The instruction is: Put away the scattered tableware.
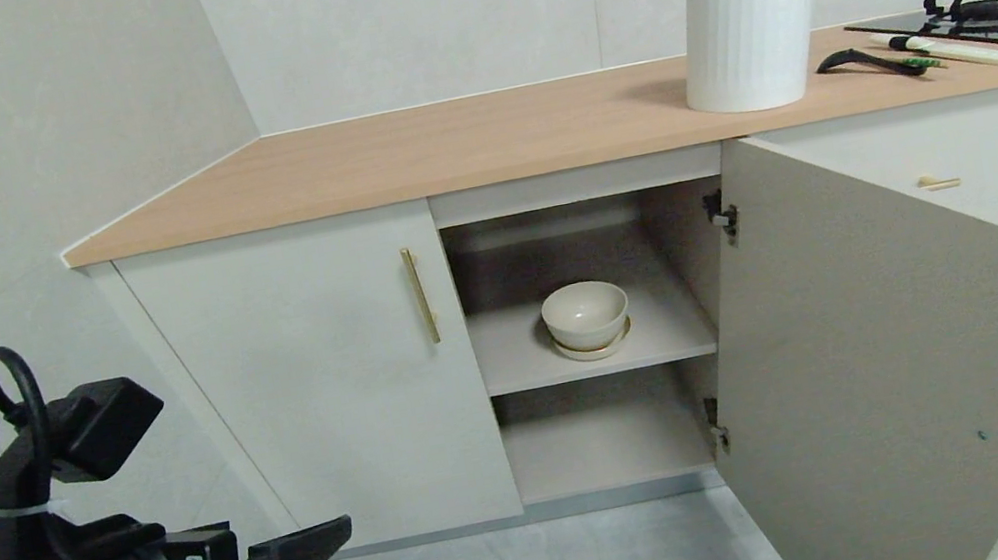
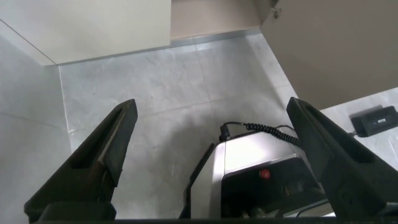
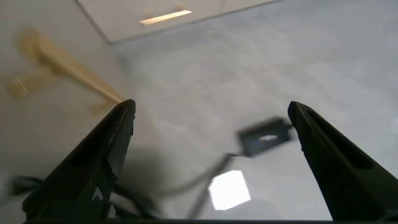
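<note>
Cream bowl [image 1: 584, 311] stands mouth up on its saucer [image 1: 593, 347], far ahead of our left gripper [image 2: 211, 106]; it and our right gripper [image 3: 211, 104] gape wide, empty.

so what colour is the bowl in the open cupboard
Cream-white; the bowl shows best in the head view.
</note>
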### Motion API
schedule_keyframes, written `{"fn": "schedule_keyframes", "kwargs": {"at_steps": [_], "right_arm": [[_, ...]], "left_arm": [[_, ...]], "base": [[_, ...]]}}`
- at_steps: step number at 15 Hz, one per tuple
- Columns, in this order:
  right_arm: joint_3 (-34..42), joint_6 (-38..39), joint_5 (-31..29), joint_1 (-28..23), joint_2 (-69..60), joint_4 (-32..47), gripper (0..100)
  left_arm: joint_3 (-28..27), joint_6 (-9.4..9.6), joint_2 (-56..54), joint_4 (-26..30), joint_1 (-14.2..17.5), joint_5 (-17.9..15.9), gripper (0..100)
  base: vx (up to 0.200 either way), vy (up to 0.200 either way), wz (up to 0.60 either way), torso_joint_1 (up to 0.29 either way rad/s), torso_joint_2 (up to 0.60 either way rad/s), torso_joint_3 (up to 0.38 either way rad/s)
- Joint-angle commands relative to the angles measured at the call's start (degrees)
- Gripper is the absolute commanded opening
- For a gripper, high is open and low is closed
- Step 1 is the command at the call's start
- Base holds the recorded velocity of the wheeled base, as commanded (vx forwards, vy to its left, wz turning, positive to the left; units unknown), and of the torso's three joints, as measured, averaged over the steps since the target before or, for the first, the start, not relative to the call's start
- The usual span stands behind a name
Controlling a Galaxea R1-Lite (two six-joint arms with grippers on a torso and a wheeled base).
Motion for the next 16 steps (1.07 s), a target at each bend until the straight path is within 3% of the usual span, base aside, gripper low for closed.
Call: {"fn": "schedule_keyframes", "kwargs": {"at_steps": [1, 5, 16], "right_arm": [[0.0, 0.5, 0.8, 0.1, 3.5, -0.4, 100], [0.1, 1.0, 4.8, 1.5, 3.4, -0.3, 100], [0.3, 15.4, 5.1, 22.1, 4.2, -0.5, 100]], "left_arm": [[-0.1, -0.04, 0.0, 0.0, 0.0, 0.0, 100], [-0.2, -0.04, -0.1, 0.0, 0.0, -0.1, 100], [-0.4, -0.12, -0.3, 0.0, 0.1, -0.1, 100]], "base": [[0.0, 0.0, 0.0, 0.0, 0.0, 0.0], [0.0, 0.0, 0.0, 0.0, 0.0, 0.0], [0.0, 0.0, 0.0, 0.0, 0.0, 0.0]]}}
